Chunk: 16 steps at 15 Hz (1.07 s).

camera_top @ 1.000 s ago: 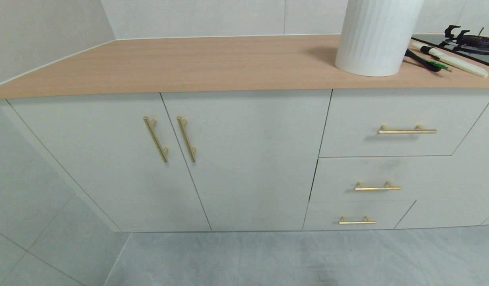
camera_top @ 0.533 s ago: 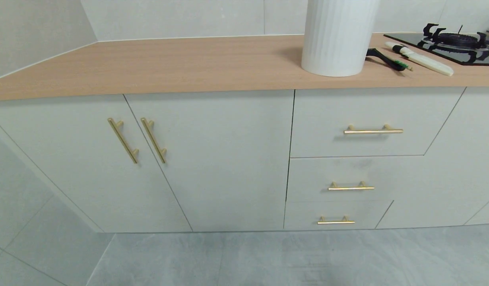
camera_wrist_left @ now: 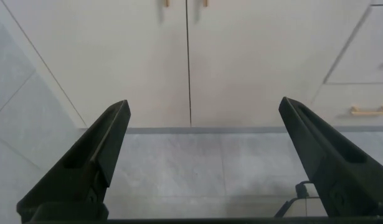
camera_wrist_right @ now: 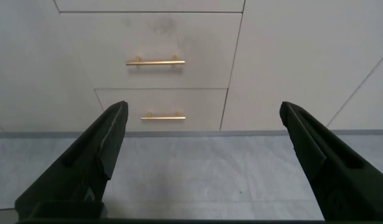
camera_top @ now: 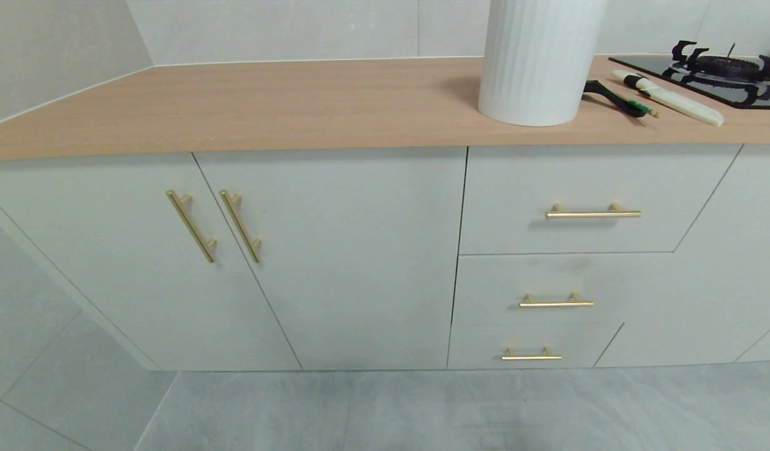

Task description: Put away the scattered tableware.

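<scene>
Wood-toned countertop (camera_top: 266, 106) runs across our head view, meeting a pale tiled wall (camera_top: 297, 28) at the back and at the left corner. Near its right end stands a tall white ribbed container (camera_top: 535, 62), upright. Just beside it, on the side toward the hob, lie the two pieces of tableware: a black-handled utensil (camera_top: 613, 98) with a small green part at its outer end, its handle reaching to the container's base, and next to it a cream-coloured utensil (camera_top: 673, 104) with a dark band near its far end. Both lie flat on the wood, side by side, between the container and a black gas hob (camera_top: 723, 72) set into the counter at the far right.

Below the counter we see a pale grey cabinet. On the left are two doors (camera_top: 335, 250), closed, with slim gold bar handles (camera_top: 191, 225) set close together on either side of the seam. To their right sits a stack of three drawers (camera_top: 516, 275), all closed, each with a horizontal gold handle. Grey tiles cover the floor (camera_top: 422, 407).

Our left gripper (camera_wrist_left: 200, 155) hangs low before the seam between the doors, its dark jaws spread wide with nothing between them. Our right gripper (camera_wrist_right: 200, 158) hangs low before the two lower drawers, its jaws likewise spread wide and holding nothing. Both are well apart from the tableware up on the counter.
</scene>
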Available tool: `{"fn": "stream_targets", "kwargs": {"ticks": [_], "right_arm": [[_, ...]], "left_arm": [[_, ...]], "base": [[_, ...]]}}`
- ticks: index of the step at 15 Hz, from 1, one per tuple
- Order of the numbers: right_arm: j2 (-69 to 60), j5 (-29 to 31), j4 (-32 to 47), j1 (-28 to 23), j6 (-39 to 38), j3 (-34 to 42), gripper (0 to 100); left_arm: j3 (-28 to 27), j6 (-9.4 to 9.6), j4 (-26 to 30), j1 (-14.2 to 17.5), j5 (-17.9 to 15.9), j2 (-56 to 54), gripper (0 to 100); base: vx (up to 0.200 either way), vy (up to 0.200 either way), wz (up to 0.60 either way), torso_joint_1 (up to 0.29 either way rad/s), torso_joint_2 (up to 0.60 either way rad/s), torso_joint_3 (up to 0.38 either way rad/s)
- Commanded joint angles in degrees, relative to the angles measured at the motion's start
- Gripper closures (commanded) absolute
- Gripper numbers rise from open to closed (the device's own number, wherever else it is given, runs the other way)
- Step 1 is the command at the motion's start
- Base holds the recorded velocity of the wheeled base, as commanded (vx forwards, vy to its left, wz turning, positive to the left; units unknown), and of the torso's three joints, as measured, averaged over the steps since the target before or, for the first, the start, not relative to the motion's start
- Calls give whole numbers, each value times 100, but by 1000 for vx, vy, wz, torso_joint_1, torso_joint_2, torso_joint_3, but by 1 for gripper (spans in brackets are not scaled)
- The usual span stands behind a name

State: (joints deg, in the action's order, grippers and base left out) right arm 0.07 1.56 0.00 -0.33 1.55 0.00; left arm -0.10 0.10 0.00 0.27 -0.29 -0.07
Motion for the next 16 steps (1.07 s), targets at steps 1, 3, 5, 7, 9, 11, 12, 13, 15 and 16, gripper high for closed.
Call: {"fn": "stream_targets", "kwargs": {"ticks": [1,3,5,7,9,11,12,13,15,16], "right_arm": [[1,2,0,-2,3,0,0],[10,2,0,-2,3,0,0],[10,2,0,-2,3,0,0],[10,2,0,-2,3,0,0],[1,2,0,-2,3,0,0],[1,11,-35,-2,12,0,0],[1,11,-114,-2,-14,-79,0],[1,-24,-167,7,-243,-598,0],[195,-402,255,50,-295,-888,0],[441,-648,448,59,-295,-914,0]], "left_arm": [[1,-1,0,0,3,7,0],[1,-1,0,0,3,7,0],[1,-1,0,0,3,7,0],[1,-1,0,0,3,7,0],[1,-1,0,0,3,7,0],[1,-1,0,0,3,7,0],[1,-1,0,0,3,7,0],[1,-1,0,0,3,7,0],[1,-1,0,0,3,7,0],[1,-1,0,0,3,7,0]], "base": [[200,0,0,2,2,2],[200,0,0,5,2,-2],[100,0,0,1,1,-1],[0,0,0,0,0,0],[0,0,0,0,0,0],[0,0,0,0,0,0],[0,0,0,0,0,0],[0,0,0,0,0,0],[0,0,0,0,0,0],[0,0,0,0,0,0]]}}
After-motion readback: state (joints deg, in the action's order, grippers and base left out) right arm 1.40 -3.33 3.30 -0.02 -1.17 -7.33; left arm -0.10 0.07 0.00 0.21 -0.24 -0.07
